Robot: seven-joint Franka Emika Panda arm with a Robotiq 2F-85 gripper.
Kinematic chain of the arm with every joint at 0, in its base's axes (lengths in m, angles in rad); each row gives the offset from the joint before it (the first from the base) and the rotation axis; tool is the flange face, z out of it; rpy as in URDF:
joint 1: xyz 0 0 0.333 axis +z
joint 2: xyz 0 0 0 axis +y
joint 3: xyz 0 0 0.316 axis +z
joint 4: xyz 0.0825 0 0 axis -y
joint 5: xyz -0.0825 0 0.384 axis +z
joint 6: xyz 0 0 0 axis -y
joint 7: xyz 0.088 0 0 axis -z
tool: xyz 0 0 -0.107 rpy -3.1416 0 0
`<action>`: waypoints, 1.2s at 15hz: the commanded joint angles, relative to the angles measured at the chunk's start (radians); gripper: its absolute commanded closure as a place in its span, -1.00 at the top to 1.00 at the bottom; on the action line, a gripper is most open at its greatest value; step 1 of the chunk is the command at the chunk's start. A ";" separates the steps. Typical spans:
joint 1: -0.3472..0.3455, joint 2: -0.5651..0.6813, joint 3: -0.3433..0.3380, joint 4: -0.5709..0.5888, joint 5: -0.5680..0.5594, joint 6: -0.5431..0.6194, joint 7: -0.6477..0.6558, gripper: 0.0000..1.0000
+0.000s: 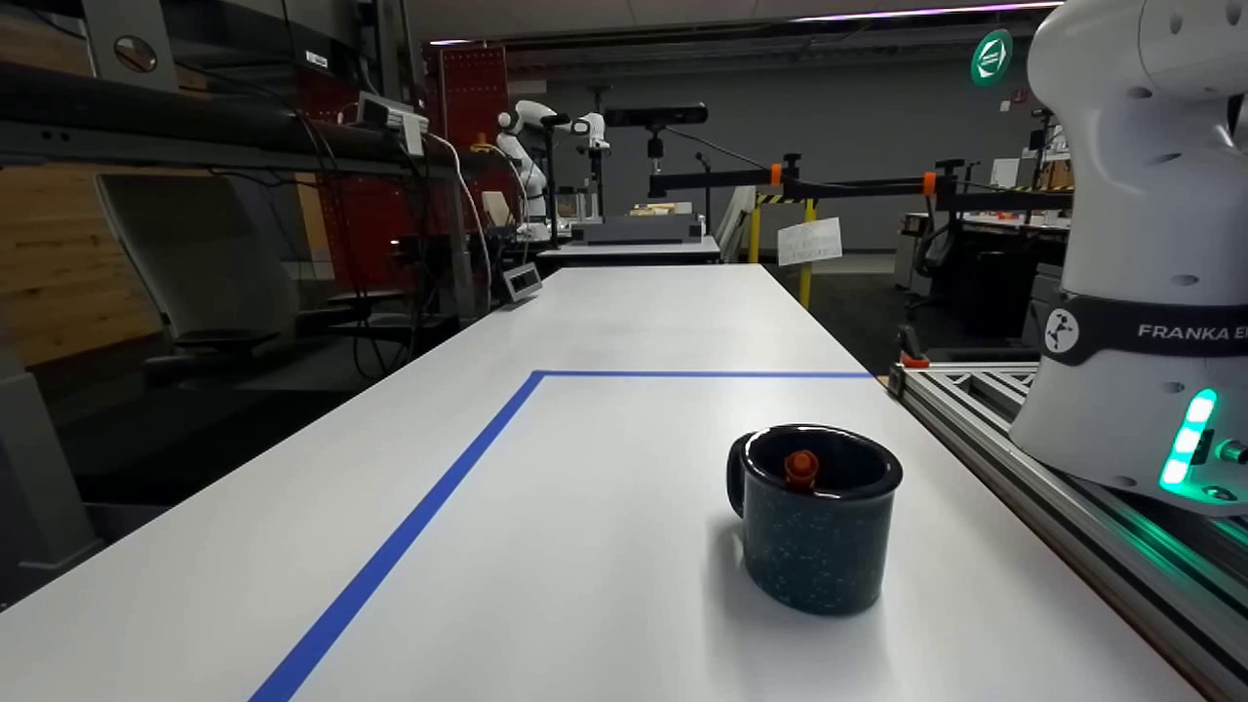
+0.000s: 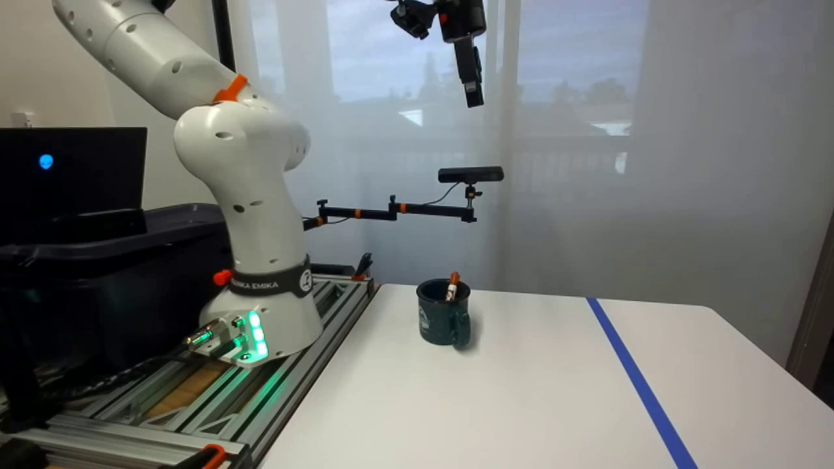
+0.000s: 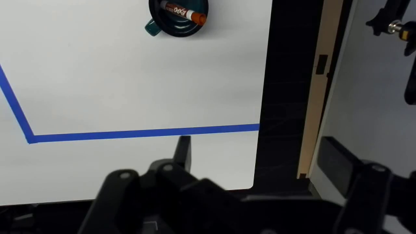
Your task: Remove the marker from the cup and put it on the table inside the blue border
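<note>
Seeing, in an exterior view, a dark cup standing upright on a white bench, with the handle on the left. Finding a marker inside the cup, with just the orange end in sight. Spotting a blue border on the bench, left of the cup and, after a corner, behind it. Noticing a big white robot arm right of the cup.

Seeing, in an exterior view, black fingers much higher than the cup. Finding the marker leaning inside the cup, with the orange cap poking up out of the top. Seeing the robot arm left of the cup and the blue border to the right.

In the wrist view, looking down into the cup, with the marker slanting across the inside and the cap over the cup's edge. Reading EXPO on the marker. Seeing the fingers lower in view than the cup, spread wide apart, with the blue border between them and the cup.
</note>
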 commanded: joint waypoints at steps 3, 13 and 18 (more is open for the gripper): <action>0.042 -0.002 -0.027 -0.066 0.033 0.068 -0.091 1.00; 0.083 0.028 -0.099 -0.291 -0.031 0.317 -0.336 1.00; 0.103 0.076 -0.102 -0.275 -0.105 0.360 -0.449 1.00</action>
